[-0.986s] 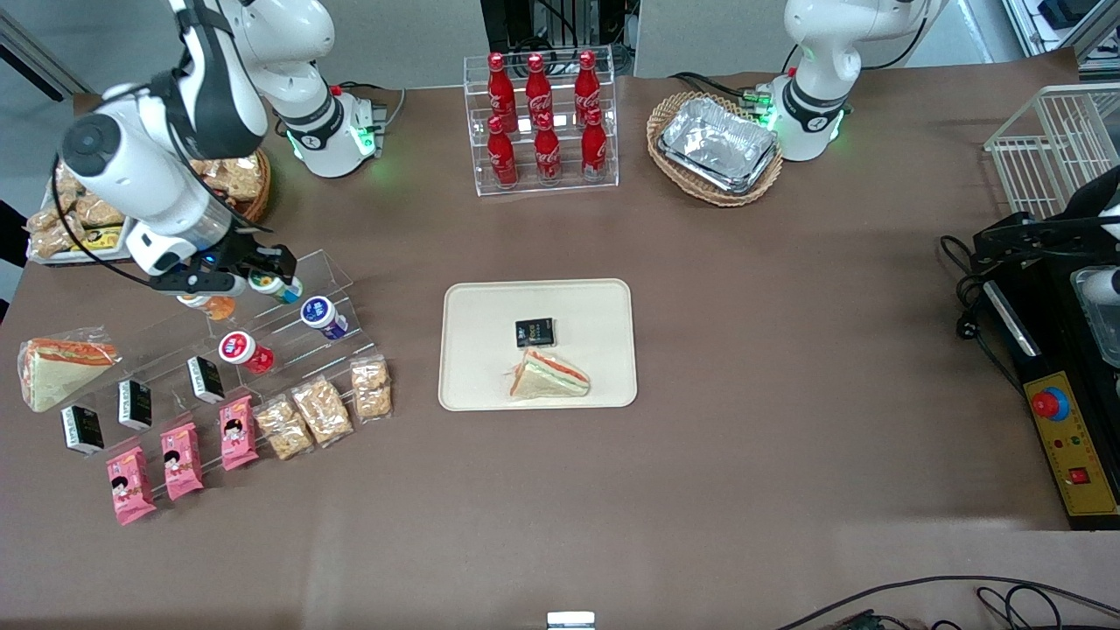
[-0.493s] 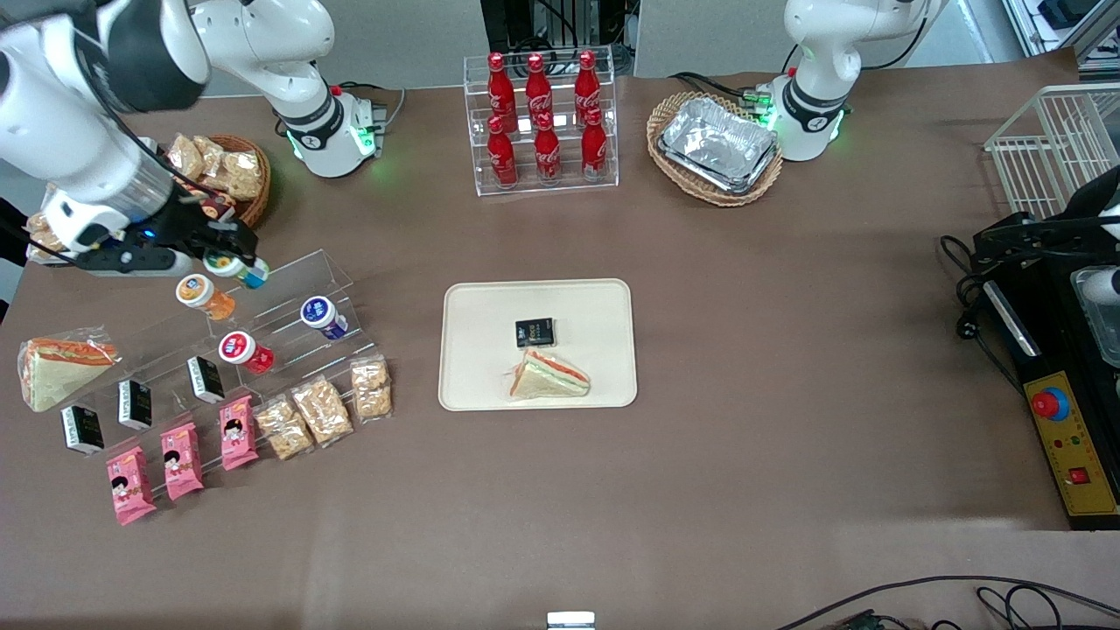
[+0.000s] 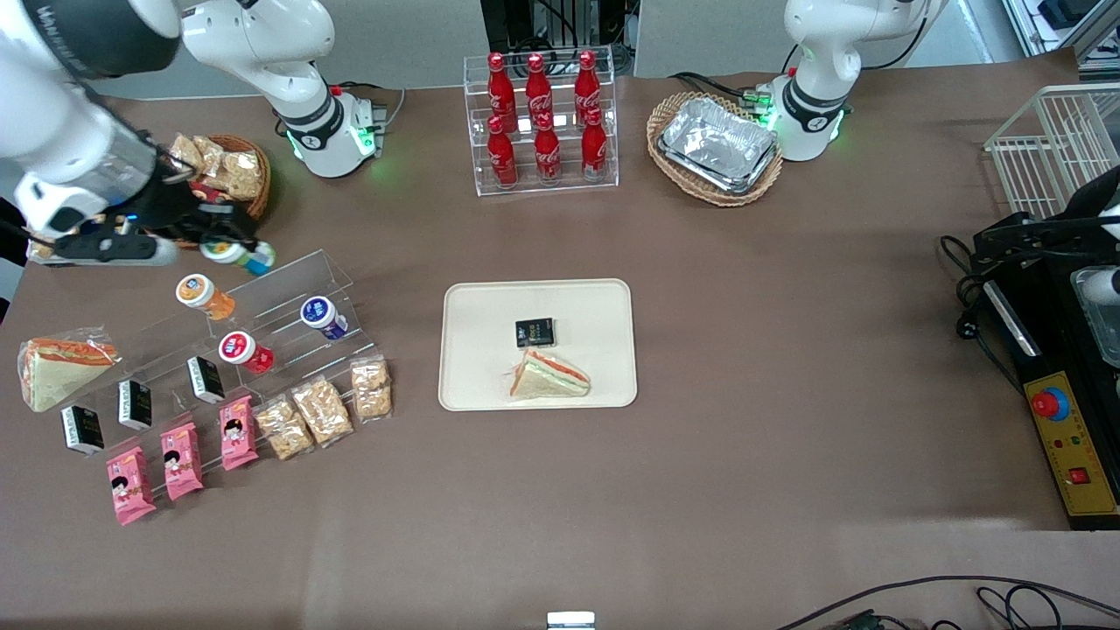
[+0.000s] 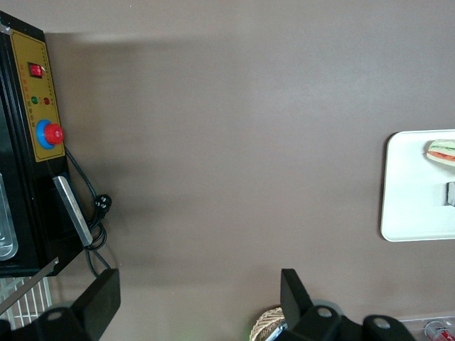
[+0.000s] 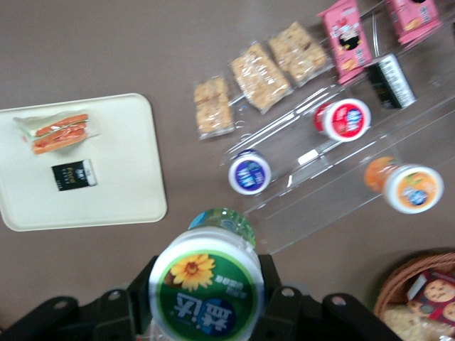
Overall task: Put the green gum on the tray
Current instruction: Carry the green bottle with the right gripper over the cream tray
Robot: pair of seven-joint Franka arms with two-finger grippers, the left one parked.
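Note:
My right gripper (image 3: 229,248) is shut on the green gum (image 3: 238,255), a small jar with a green-teal body and a white lid with a green and yellow label. It holds the jar in the air above the top step of the clear display stand (image 3: 289,289), toward the working arm's end of the table. In the right wrist view the jar's lid (image 5: 206,288) sits between the black fingers (image 5: 284,312). The cream tray (image 3: 472,306) lies at the table's middle with a sandwich (image 3: 549,376) and a small black packet (image 3: 535,332) on it; it also shows in the right wrist view (image 5: 135,170).
On the stand are an orange jar (image 3: 203,296), a blue jar (image 3: 322,317), a red jar (image 3: 245,352), black packets, pink packs and snack bags. A snack basket (image 3: 232,175) is beside my gripper. A cola rack (image 3: 542,122) and foil trays in a basket (image 3: 716,147) stand farther from the camera.
My gripper has lifted the green gum off the stand and carried it up and away from the front camera, toward the snack basket. The orange jar is uncovered now.

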